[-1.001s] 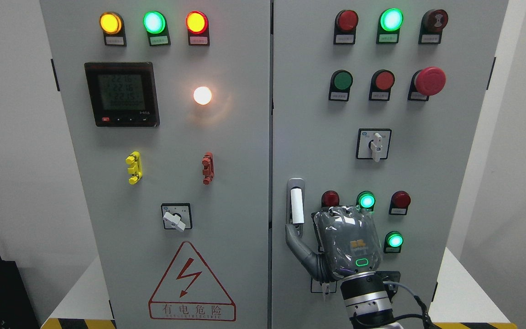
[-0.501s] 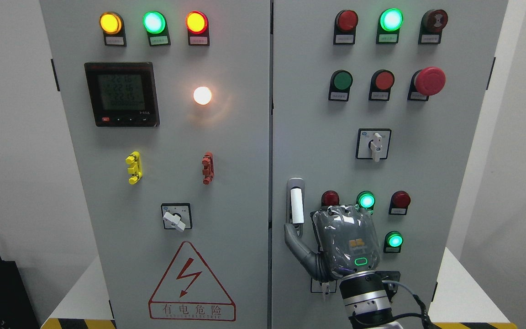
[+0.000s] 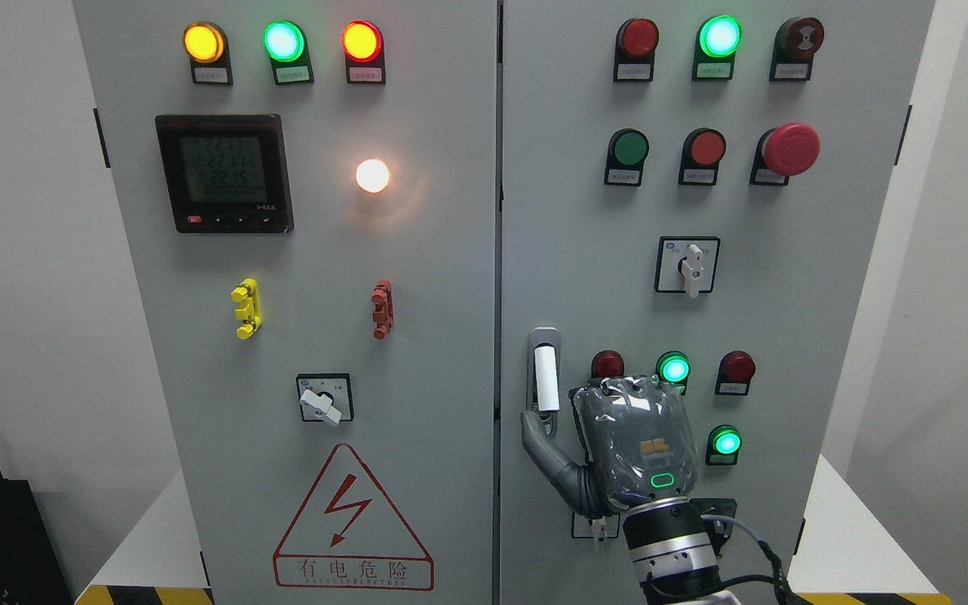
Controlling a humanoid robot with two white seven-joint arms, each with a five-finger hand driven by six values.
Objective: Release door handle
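The right hand point(image 3: 631, 445) is sitting just right of the upright handle point(image 3: 545, 380) near the right door's point(image 3: 585, 252) left edge, thumb touching its lower end; whether the fingers are clenched cannot be told.

White door handle point(image 3: 546, 380), upright in grey recessed mount, left edge of right cabinet door point(image 3: 702, 302)

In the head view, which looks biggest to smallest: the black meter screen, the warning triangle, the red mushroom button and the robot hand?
1. Robot hand
2. Warning triangle
3. Black meter screen
4. Red mushroom button
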